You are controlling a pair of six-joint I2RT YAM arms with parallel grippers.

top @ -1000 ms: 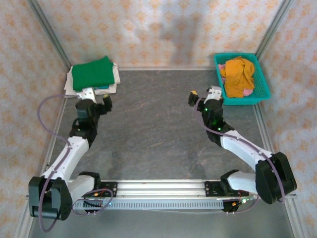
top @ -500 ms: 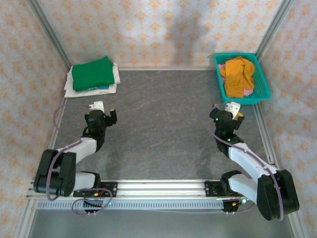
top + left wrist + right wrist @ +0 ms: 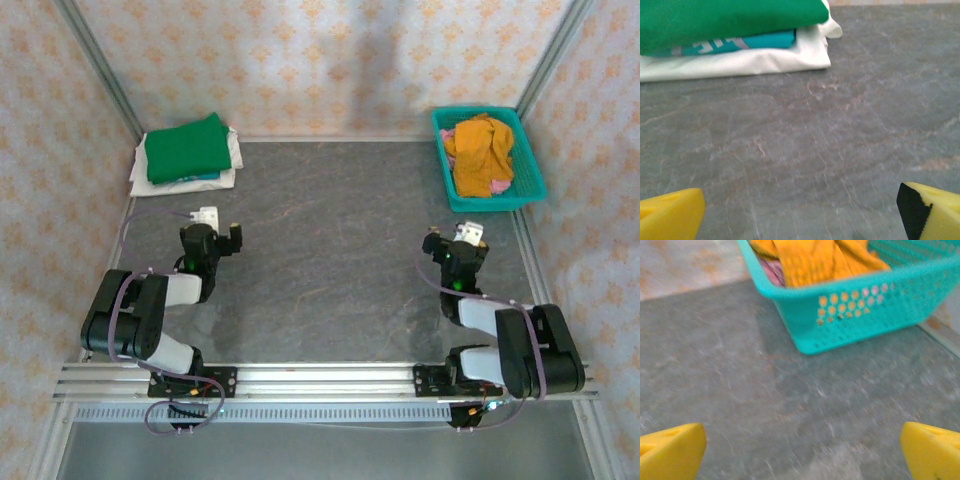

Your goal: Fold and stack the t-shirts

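The t-shirts (image 3: pixel 187 152) lie folded in one neat stack at the far left corner of the table (image 3: pixel 330 240). The plain deep-green one (image 3: pixel 725 20) is on top, the teal one (image 3: pixel 765 40) with white letters is in the middle, and the plain white one (image 3: pixel 740 62) is below. The left gripper (image 3: pixel 220 226) and the right gripper (image 3: pixel 452 238) both stand wide open and hold nothing.

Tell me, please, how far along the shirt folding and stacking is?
Done: the green t-shirt, teal t-shirt and white t-shirt lie folded in one stack, green on top. In hand: nothing; the left pincer and right pincer are open and empty. To do: the basket holds crumpled orange cloth and pink cloth, unfolded.
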